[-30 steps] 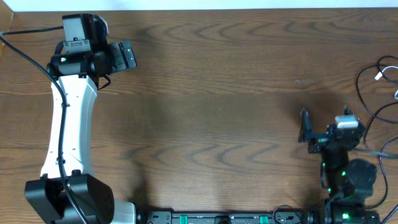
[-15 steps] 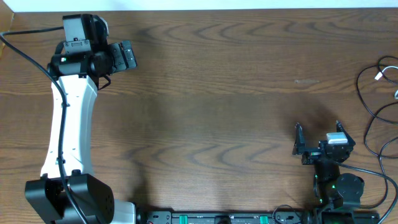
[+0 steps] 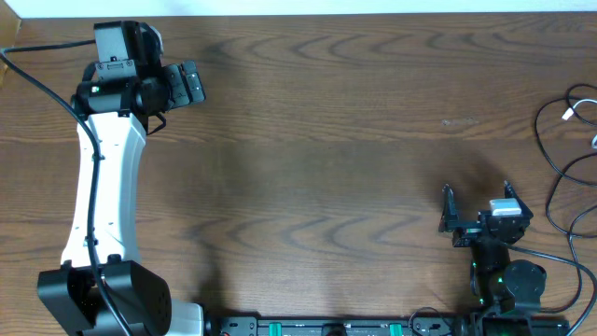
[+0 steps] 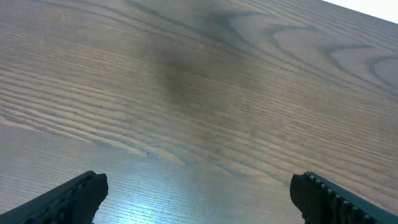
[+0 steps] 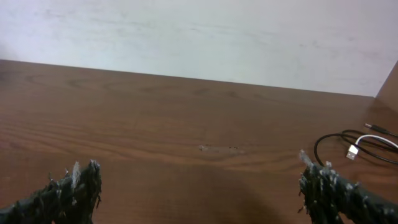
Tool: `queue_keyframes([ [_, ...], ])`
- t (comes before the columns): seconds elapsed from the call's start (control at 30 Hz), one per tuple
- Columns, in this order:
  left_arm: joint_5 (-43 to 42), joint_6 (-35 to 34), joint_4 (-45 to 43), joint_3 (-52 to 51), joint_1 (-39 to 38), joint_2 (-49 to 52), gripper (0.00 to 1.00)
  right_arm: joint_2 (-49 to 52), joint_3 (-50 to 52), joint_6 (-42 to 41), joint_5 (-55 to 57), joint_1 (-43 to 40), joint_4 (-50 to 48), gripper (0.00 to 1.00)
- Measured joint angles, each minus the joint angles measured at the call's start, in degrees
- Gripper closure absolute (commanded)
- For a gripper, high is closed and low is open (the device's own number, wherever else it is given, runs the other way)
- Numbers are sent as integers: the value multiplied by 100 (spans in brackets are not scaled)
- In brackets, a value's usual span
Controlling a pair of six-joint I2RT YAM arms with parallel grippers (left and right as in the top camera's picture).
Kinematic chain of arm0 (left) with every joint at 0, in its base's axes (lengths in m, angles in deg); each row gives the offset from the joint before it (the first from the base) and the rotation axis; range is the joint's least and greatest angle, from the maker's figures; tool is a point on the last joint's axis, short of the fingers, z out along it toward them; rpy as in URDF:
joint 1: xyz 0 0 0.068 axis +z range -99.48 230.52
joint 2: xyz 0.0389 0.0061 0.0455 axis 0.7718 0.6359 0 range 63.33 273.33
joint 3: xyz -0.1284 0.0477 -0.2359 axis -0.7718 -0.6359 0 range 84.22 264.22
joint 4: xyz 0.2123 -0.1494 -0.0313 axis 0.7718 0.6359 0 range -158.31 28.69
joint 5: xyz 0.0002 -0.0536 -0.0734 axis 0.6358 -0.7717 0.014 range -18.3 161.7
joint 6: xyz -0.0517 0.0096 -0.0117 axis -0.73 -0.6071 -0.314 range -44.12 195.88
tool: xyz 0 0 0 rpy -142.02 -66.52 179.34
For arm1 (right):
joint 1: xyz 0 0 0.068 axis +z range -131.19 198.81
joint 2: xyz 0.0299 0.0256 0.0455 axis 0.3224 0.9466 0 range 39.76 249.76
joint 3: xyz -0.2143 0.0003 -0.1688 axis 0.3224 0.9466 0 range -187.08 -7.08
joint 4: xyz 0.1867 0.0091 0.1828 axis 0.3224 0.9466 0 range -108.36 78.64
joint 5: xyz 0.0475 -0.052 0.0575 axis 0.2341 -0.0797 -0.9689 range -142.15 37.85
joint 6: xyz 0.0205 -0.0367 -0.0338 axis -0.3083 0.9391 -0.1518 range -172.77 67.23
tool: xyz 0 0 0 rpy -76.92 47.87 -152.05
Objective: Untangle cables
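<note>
The black cable (image 3: 545,159) loops along the table's far right edge, with the white cable's plug (image 3: 569,114) inside the loop near the top right. In the right wrist view the black cable (image 5: 329,139) and the white plug (image 5: 352,151) lie at the far right. My right gripper (image 3: 476,207) is open and empty near the front right, just left of the cables; its fingertips (image 5: 199,190) spread wide. My left gripper (image 3: 193,82) is open and empty at the far left back, over bare wood (image 4: 199,193).
The wooden table (image 3: 326,149) is bare between the arms. The left arm's white link (image 3: 103,187) runs down the left side. A rail with green lights (image 3: 326,327) lines the front edge. A white wall (image 5: 199,31) stands behind the table.
The right arm pulled back toward the front edge and slightly left between one second and half a second ago. Since then nothing moved. The left arm stayed still.
</note>
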Motion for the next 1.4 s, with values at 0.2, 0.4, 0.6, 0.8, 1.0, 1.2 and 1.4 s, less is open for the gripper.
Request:
queue_keyframes([
  [0.2, 0, 0, -2, 0, 0, 0, 1, 0, 0, 0, -2, 0, 2, 1],
  [0.4, 0, 0, 0, 0, 0, 0, 1, 0, 0, 0, 0, 0, 2, 1],
  [0.6, 13, 0, 0, 0, 0, 0, 1, 0, 0, 0, -2, 0, 0, 1],
  [0.8, 308, -2, 140, -20, 0, -42, 1, -2, 0, 0, -2, 0, 0, 1],
  [1.0, 361, 20, -824, -846, -7, -1145, 1, 0, 0, 0, 0, 0, 0, 1],
  [1.2, 393, 46, -2767, -2647, -87, -2638, 1, -2, 0, 0, 2, 0, -2, 1],
  [1.4, 382, 44, -4035, -4846, -109, -3930, 1, -11, 0, 0, 0, 0, 0, 1],
])
